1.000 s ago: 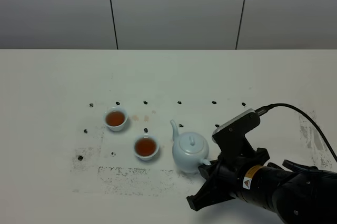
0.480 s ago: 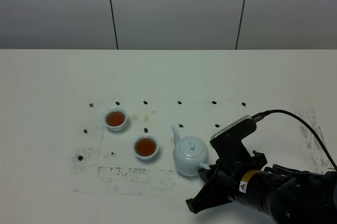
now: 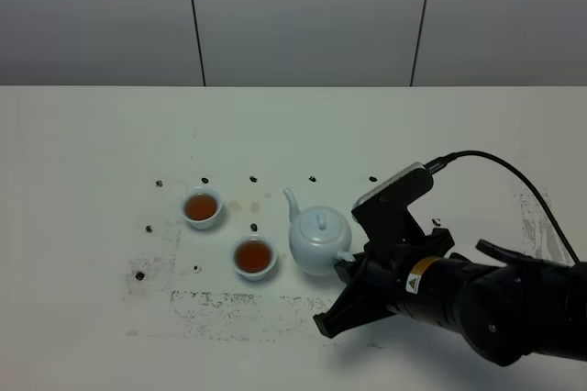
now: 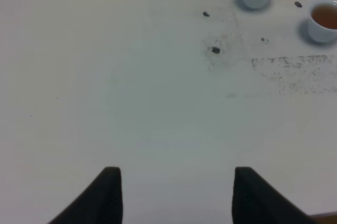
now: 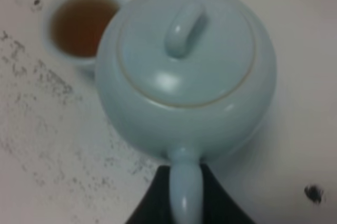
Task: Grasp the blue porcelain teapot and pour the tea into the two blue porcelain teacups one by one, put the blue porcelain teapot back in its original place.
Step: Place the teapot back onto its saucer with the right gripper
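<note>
- Hanging idle at the far left, out of the high view: left hand (image 4: 171, 195), fingers spread wide and gripping nothing, bare white surface (image 3: 83, 143) beneath.
- Sitting left of centre: the two blue porcelain teacups, the far-left cup (image 3: 202, 207) and the nearer cup (image 3: 254, 257), both upright and both holding brown tea.
- Judging from the filled cups: pouring done for each; only the return of the pot to its original place left.
- Standing just right of the nearer cup, close but apparently apart from it: blue porcelain teapot (image 3: 318, 240), upright, lid on, spout pointing far-left.
- Clamped on the loop handle (image 5: 185, 192) at the pot's near-right side: right hand (image 3: 347, 269), closed tight around it.
- Unclear from these views whether the pot rests on the surface or hangs just above it.
- Unknown from the pictures which spot counts as the original place.
- Leaving little room on the pot's left: the nearer cup, a knock and spill risk with any leftward drift.
- Offering open room: bare surface to the far side and to the right of the pot, with only small dark marks (image 3: 312, 177) on it.
- Lying well apart from pot and cups: every edge of the surface.
</note>
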Robot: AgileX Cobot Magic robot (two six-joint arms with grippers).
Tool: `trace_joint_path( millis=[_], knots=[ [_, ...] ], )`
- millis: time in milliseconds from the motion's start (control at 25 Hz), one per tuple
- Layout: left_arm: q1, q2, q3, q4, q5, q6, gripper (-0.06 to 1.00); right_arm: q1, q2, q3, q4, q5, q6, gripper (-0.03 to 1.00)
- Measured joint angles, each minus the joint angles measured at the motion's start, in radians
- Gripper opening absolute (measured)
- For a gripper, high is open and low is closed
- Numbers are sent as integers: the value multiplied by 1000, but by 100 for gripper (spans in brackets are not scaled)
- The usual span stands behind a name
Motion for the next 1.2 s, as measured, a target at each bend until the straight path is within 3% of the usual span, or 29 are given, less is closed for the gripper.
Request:
trace_joint_path(
  millis=[360,520,720,960,1200],
  knots=[
    [0,0,0,0,0,0,49,-84,-3,-187,-138,196,-14,3],
    [0,0,0,0,0,0,49,-148,-3,-248,-199,244,38,3],
    [0,0,0,0,0,0,49,-264,0,-267,-255,245,143,3],
    [0,0,0,0,0,1,49,-387,82,-294,-277,243,179,3],
    [0,0,0,0,0,1,49,-433,170,-300,-277,180,195,3]
  ],
)
